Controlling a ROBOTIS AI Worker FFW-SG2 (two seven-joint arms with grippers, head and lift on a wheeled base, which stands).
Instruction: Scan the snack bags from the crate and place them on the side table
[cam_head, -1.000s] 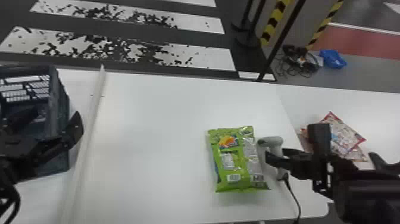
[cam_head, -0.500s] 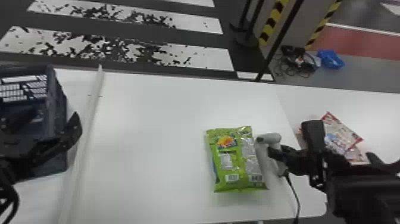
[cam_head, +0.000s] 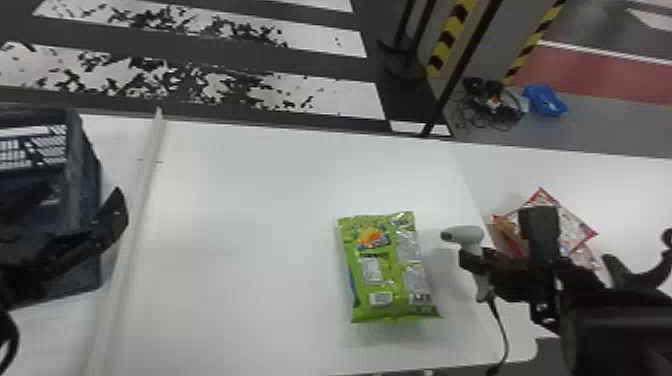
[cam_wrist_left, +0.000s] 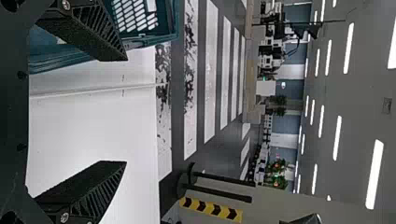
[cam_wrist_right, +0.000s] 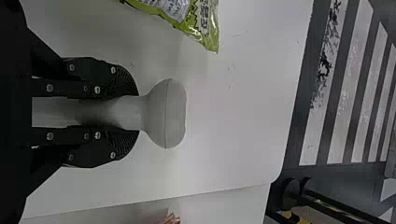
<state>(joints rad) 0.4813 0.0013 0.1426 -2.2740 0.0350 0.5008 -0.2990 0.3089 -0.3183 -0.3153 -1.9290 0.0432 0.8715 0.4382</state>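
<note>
Scanner (cam_head: 467, 234), clamped in my right gripper (cam_wrist_right: 130, 112), eased away from green bag (cam_head: 387, 270); scan unconfirmed. Left gripper (cam_wrist_left: 126, 110) wide, empty. Other bags (cam_head: 570, 225) on side table (cam_head: 625, 185); green one to go.

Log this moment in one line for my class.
right pincer: gripping scanner; green snack bag: lying on white table; left pincer: open

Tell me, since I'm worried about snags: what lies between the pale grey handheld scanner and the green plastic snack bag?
Only bare, shadowed white tabletop lies between the scanner and the bag; the head view and right wrist view both show this.
</note>
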